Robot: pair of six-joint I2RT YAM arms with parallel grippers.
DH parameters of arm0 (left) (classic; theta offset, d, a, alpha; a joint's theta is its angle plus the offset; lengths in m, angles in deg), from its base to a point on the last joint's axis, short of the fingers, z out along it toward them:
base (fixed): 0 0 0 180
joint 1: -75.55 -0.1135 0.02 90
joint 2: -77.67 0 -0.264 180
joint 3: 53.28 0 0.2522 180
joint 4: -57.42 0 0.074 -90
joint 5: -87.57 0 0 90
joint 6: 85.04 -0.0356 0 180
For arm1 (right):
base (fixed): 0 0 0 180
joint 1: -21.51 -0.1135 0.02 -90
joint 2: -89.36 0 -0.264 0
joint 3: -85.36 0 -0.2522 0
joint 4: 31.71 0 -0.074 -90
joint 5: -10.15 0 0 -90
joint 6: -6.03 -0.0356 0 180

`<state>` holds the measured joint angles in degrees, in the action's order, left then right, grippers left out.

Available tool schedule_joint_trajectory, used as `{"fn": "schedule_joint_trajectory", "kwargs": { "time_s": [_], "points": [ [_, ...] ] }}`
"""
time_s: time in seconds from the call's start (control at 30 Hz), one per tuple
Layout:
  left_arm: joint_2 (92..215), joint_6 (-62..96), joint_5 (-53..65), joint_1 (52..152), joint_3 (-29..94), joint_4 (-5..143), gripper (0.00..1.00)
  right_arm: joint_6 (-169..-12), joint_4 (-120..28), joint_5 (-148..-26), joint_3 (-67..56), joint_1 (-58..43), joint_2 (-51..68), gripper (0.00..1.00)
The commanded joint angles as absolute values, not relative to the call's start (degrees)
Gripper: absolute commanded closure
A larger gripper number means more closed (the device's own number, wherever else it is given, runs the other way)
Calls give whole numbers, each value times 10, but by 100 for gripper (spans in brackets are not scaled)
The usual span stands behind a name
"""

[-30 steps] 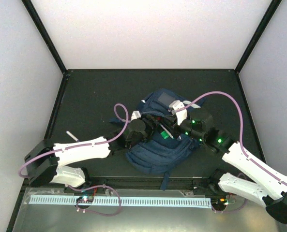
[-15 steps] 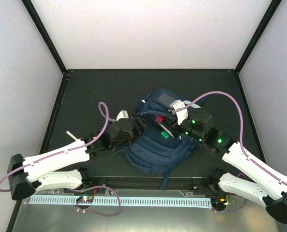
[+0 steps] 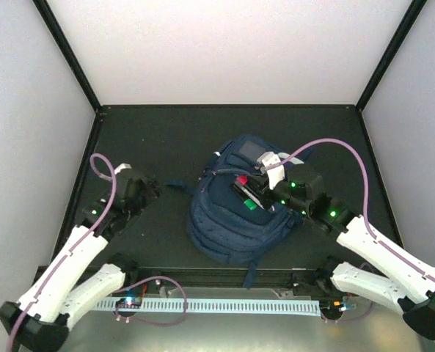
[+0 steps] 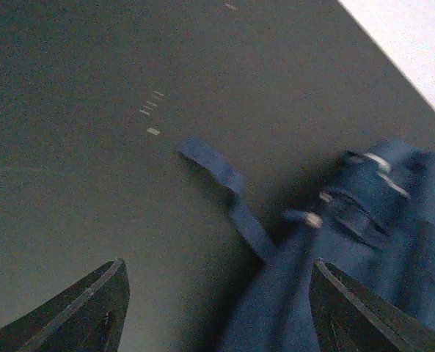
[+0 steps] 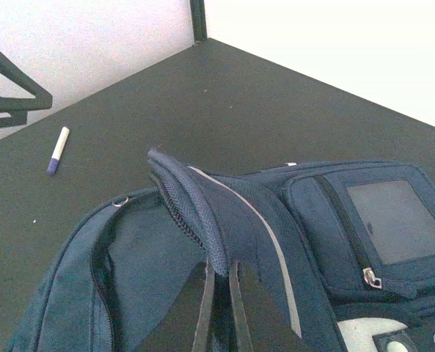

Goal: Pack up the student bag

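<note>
Beside the student bag [image 3: 235, 220], my left end effector [image 4: 217, 271] hangs spread, empty; my right end effector [image 5: 218, 293] pinches its zipper rim [image 5: 195, 213], best held high for the pen [image 5: 58, 150].

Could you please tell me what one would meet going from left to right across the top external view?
Left gripper → loose navy blue strap lying on the table → large navy blue fabric backpack.

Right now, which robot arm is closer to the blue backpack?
Right. The right fingers pinch the student bag by its open zipper edge. The left fingers hang open off to its left, apart from it, above the table.
</note>
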<state>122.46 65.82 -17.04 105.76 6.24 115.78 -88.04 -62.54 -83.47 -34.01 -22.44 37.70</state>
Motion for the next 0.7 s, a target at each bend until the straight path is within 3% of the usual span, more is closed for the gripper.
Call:
{"fn": "schedule_joint_trajectory", "kwargs": {
  "time_s": [0.0,0.2,0.53,0.67],
  "points": [
    [1232,499,-98,922,39,1191,31,-874,-557,-831,-335,-222,400,98],
    [1319,448,-62,763,24,1159,35,-878,-547,-841,-348,-222,405,98],
    [1469,390,-45,580,55,1133,21,-882,-534,-865,-358,-222,400,98],
    [1532,370,-26,541,77,1141,22,-879,-537,-864,-361,-222,396,98]
  ]
}}
